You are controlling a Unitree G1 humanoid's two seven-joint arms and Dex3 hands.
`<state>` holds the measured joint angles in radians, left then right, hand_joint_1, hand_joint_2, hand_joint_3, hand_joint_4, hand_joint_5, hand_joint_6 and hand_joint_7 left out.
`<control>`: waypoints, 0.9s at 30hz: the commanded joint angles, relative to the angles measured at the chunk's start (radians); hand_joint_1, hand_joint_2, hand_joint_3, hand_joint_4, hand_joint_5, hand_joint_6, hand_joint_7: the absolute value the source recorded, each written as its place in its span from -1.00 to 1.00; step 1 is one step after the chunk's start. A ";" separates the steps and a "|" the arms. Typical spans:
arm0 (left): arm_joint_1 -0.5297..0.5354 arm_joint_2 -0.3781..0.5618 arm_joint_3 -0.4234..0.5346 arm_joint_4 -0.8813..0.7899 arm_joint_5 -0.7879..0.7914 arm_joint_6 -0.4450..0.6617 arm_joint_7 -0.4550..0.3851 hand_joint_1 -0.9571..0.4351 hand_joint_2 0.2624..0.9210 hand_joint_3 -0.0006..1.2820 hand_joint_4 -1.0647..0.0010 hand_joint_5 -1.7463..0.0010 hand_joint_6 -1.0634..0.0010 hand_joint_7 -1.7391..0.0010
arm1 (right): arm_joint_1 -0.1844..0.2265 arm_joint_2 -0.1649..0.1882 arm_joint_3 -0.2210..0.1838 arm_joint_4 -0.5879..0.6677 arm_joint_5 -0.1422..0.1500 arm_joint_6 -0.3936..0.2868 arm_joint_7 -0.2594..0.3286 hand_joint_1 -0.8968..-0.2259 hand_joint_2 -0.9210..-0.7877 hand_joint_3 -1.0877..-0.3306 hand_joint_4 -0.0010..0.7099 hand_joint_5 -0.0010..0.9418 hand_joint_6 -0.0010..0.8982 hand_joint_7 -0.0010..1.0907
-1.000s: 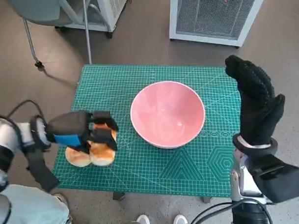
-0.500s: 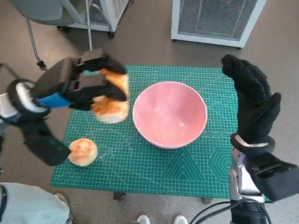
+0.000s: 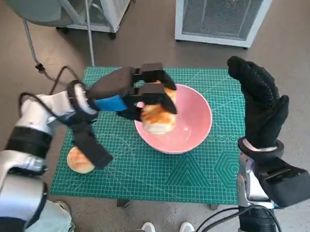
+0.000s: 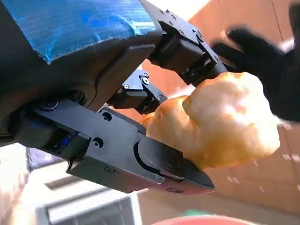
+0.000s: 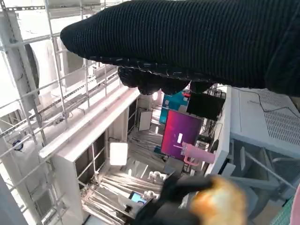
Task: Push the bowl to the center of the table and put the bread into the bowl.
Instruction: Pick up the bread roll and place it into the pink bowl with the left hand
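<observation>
While the right hand (image 3: 260,110) stands raised at the table's (image 3: 198,180) 3 o'clock edge, fingers straight and holding nothing, a second bun (image 3: 79,160) lies alone on the green mat near 8 o'clock. Further in, the pink bowl (image 3: 194,137) sits near the table's centre, and the left hand (image 3: 139,93) hangs over its 9 o'clock rim, gripping the bread (image 3: 157,116) above the bowl's inside. The left wrist view shows what the head view hides: black fingers (image 4: 140,159) clamped on either side of the lumpy golden bread (image 4: 225,122) (the gloved hand blurred beyond it). Only the right wrist view shows shelving and a lit screen (image 5: 180,133) in the room.
</observation>
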<state>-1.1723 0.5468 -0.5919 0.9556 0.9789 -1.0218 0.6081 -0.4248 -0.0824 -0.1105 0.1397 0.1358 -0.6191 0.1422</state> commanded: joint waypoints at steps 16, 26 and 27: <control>-0.030 -0.152 -0.042 0.173 -0.047 0.175 -0.258 0.37 1.00 -0.69 0.03 -0.41 0.05 -0.61 | 0.070 -0.017 -0.011 -0.062 0.008 0.026 -0.008 0.24 -1.00 0.17 0.01 -0.96 -1.00 0.33; 0.019 -0.132 0.037 0.097 -0.216 0.266 -0.614 0.06 0.98 -0.94 0.38 0.91 0.40 0.57 | 0.077 -0.010 -0.009 -0.078 -0.005 0.037 -0.029 0.26 -1.00 0.16 0.02 -0.95 -1.00 0.33; 0.026 -0.129 0.056 0.085 -0.255 0.268 -0.668 0.03 0.98 -0.96 0.43 0.94 0.41 0.62 | 0.077 -0.009 -0.008 -0.079 -0.006 0.039 -0.030 0.26 -1.00 0.16 0.02 -0.95 -1.00 0.33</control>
<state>-1.1725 0.3964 -0.5934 1.0828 0.8381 -0.7588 0.0926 -0.3709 -0.0992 -0.1179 0.0632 0.1463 -0.5998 0.1259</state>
